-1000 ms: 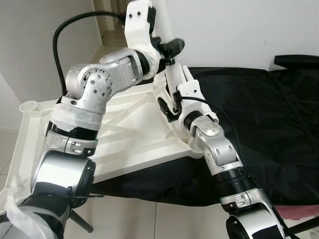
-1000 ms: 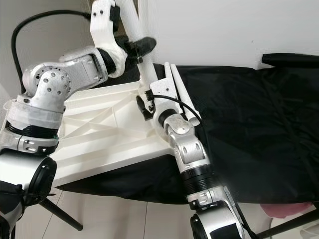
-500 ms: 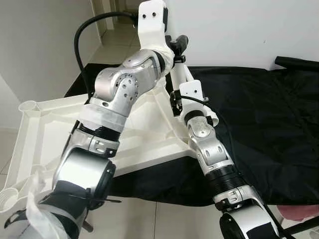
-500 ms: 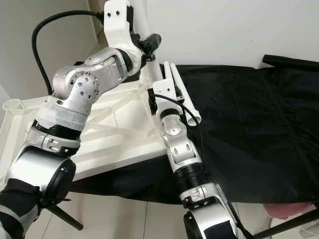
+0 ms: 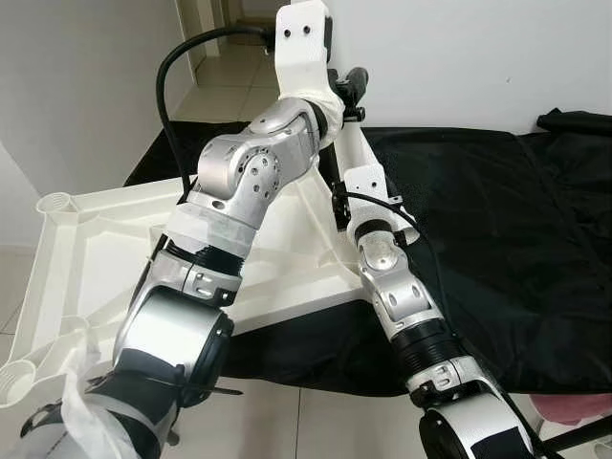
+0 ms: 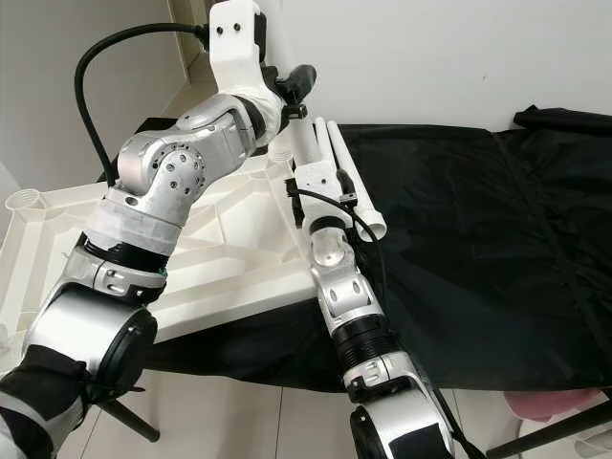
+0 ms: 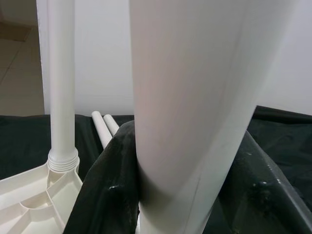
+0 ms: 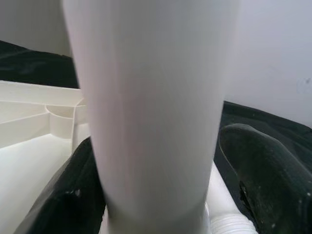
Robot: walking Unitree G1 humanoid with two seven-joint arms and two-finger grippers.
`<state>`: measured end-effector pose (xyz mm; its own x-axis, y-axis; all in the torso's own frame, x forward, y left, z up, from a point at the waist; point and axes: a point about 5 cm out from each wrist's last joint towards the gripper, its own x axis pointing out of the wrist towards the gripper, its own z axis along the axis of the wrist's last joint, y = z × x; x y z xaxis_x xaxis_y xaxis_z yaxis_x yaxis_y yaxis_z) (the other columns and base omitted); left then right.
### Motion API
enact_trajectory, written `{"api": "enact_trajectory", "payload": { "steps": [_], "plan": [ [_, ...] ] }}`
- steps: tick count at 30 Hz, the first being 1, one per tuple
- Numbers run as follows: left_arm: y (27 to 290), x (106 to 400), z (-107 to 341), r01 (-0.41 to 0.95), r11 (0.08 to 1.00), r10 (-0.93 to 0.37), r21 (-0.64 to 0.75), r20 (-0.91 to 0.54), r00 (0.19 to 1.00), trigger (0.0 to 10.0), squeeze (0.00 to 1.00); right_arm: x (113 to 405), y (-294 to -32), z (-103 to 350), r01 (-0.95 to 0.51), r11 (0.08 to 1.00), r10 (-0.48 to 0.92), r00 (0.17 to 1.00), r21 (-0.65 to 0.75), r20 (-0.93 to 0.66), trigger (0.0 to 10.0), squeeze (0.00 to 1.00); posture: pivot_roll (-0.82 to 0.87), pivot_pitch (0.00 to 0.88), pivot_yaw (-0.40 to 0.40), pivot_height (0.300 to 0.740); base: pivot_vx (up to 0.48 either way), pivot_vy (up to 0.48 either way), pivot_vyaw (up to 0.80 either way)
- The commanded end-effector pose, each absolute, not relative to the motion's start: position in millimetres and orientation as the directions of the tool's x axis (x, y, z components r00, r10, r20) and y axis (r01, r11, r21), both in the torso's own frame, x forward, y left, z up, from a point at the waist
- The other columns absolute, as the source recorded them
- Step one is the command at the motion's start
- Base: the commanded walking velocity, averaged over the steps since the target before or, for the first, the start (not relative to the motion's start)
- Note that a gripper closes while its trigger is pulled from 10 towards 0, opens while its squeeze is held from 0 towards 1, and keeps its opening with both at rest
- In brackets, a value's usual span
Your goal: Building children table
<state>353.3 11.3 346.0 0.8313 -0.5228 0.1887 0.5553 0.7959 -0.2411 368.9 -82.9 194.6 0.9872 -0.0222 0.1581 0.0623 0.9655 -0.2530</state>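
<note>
1. The white plastic tabletop (image 5: 86,258) lay upside down, ribs facing up, partly on a black cloth (image 5: 516,229) and partly overhanging the tiled floor (image 5: 306,421).
2. At the tabletop's near right corner a white table leg (image 6: 308,153) stood upright in its socket.
3. Both silver arms reached to that leg. The left gripper (image 5: 349,91) was high on it, its black fingers (image 7: 109,195) pressed against either side of the tube, so it was closed around the leg.
4. The right gripper (image 8: 161,195) was lower, near the base of the leg. Its wrist camera showed the tube close up between two black fingers (image 8: 265,170); one finger seemed to touch the tube, the other stood a little off it, so I could not tell whether it truly gripped.
5. A second leg (image 7: 62,87) already stood upright in another corner socket with a threaded collar at its foot.
6. Two spare legs (image 6: 349,182) lay side by side on the black cloth, just beside the tabletop's edge and the right arm.
7. An empty round socket (image 5: 55,204) showed at the tabletop's left corner.
</note>
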Motion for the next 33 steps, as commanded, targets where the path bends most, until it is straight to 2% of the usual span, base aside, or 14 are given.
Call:
{"api": "enact_trajectory", "payload": {
  "steps": [1, 10, 11, 12, 13, 14, 20, 21, 28, 29, 31, 32, 33],
  "plan": [
    [12, 352, 357, 0.55, 0.805, -0.505, -0.223, 0.227, 0.833, 10.0, 0.0, 370, -80, 198, 0.065, 0.968, -0.022, 0.984, -0.243, 0.175, 10.0, 0.0, 0.0, 0.0, 0.049, 0.74, 0.0, 0.0, 0.0],
    [11, 351, 357, 0.553, 0.803, -0.509, -0.223, 0.228, 0.83, 10.0, 0.0, 377, -79, 203, 0.076, 0.966, -0.028, 0.981, -0.247, 0.191, 10.0, 0.0, 0.01, 0.0, 0.047, 0.74, 0.0, 0.0, 0.0],
    [11, 351, 357, 0.553, 0.803, -0.509, -0.221, 0.228, 0.83, 10.0, 0.0, 378, -78, 204, 0.077, 0.965, -0.027, 0.98, -0.251, 0.197, 5.6, 0.0, 0.01, 0.0, 0.047, 0.74, 0.0, 0.0, 0.0],
    [11, 351, 357, 0.553, 0.803, -0.509, -0.221, 0.228, 0.83, 10.0, 0.0, 378, -78, 204, 0.077, 0.965, -0.027, 0.98, -0.251, 0.197, 5.6, 0.0, 0.01, 0.0, 0.047, 0.74, 0.0, 0.0, 0.0],
    [11, 351, 358, 0.553, 0.804, -0.509, -0.22, 0.228, 0.83, 10.0, 0.0, 379, -77, 206, 0.074, 0.964, -0.021, 0.979, -0.255, 0.205, 4.8, 0.0, 0.01, 0.0, 0.046, 0.74, 0.0, 0.0, 0.0],
    [11, 351, 358, 0.553, 0.804, -0.509, -0.218, 0.228, 0.83, 10.0, 0.0, 380, -76, 207, 0.072, 0.965, -0.018, 0.978, -0.254, 0.209, 1.1, 0.0, 0.01, 0.0, 0.046, 0.74, 0.0, 0.0, 0.0],
    [11, 351, 358, 0.553, 0.805, -0.509, -0.218, 0.228, 0.83, 10.0, 0.0, 380, -76, 208, 0.071, 0.965, -0.016, 0.977, -0.254, 0.212, 1.1, 0.0, 0.01, 0.0, 0.046, 0.74, 0.0, 0.0, 0.0],
    [11, 351, 357, 0.552, 0.805, -0.509, -0.217, 0.225, 0.831, 10.0, 0.0, 381, -75, 207, 0.067, 0.967, -0.014, 0.978, -0.246, 0.209, 0.0, 0.0, 0.02, 0.0, 0.046, 0.74, 0.0, 0.0, 0.0],
    [10, 350, 359, 0.557, 0.813, -0.513, -0.17, 0.241, 0.824, 10.0, 0.0, 382, -75, 204, 0.063, 0.971, -0.017, 0.98, -0.229, 0.199, 0.0, 0.0, 0.02, 0.0, 0.044, 0.74, 0.0, 0.0, 0.0],
    [8, 348, 359, 0.58, 0.799, -0.533, -0.159, 0.261, 0.805, 10.0, 0.0, 382, -75, 204, 0.064, 0.975, -0.022, 0.981, -0.215, 0.192, 10.0, 0.0, 0.02, 0.0, 0.044, 0.74, 0.0, 0.0, 0.0],
    [8, 348, 359, 0.58, 0.799, -0.533, -0.159, 0.261, 0.805, 10.0, 0.0, 382, -75, 204, 0.064, 0.975, -0.022, 0.981, -0.215, 0.192, 10.0, 0.0, 0.02, 0.0, 0.044, 0.74, 0.0, 0.0, 0.0],
    [5, 345, 360, 0.609, 0.781, -0.56, -0.137, 0.279, 0.78, 10.0, 1.0, 382, -75, 204, 0.064, 0.977, -0.025, 0.982, -0.201, 0.189, 10.0, 0.0, 0.02, 0.0, 0.044, 0.74, 0.0, 0.0, 0.0],
    [5, 345, 360, 0.609, 0.781, -0.56, -0.137, 0.279, 0.78, 10.0, 1.0, 382, -75, 204, 0.064, 0.977, -0.025, 0.982, -0.201, 0.189, 10.0, 0.0, 0.02, 0.0, 0.044, 0.74, 0.0, 0.0, 0.0]
  ]
}}
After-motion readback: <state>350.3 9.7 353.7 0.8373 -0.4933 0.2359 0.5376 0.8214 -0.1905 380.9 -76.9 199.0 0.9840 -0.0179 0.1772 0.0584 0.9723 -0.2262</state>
